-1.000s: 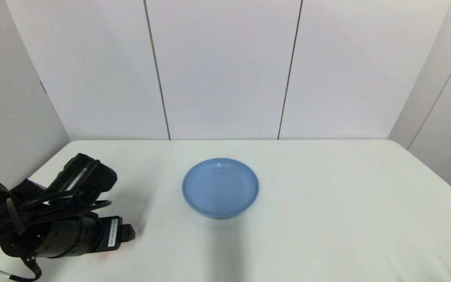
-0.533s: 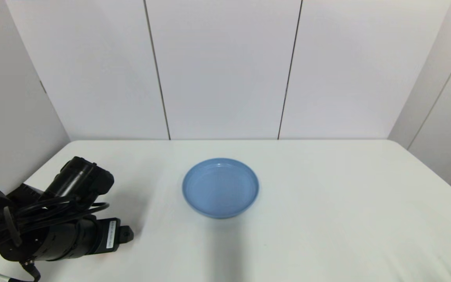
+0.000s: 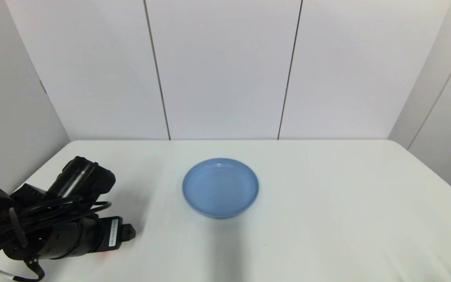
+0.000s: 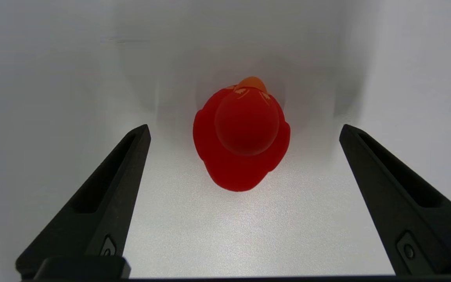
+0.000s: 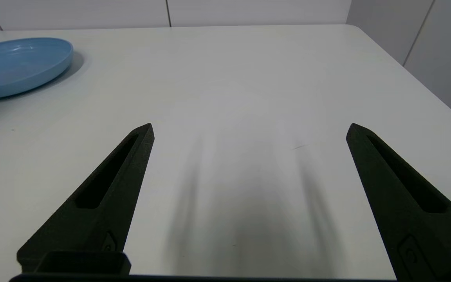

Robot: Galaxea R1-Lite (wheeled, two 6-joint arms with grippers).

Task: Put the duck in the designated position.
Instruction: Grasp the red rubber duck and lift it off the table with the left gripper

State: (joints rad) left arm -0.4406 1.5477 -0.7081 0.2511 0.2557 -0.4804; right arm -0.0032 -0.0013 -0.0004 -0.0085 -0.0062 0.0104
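Left hand (image 4: 244, 129): hung low over the worktop's (image 3: 327, 203) near-left corner, fingers spread wide and gripping nothing.
Change: over the last second the left arm dipped slightly, then came back up a little; the fingers had not closed.
Duck (image 4: 242, 133): stood upright on the worktop between the open fingers, touching neither; hidden under the arm in the head view.
Meaning: the grasp looked lined up but not yet made, so the task was at its start.
Plate (image 3: 220, 187): blue, bare, mid-worktop, well apart from the duck; probably the target.
Right hand (image 5: 249, 129): open, empty, parked above the right side.
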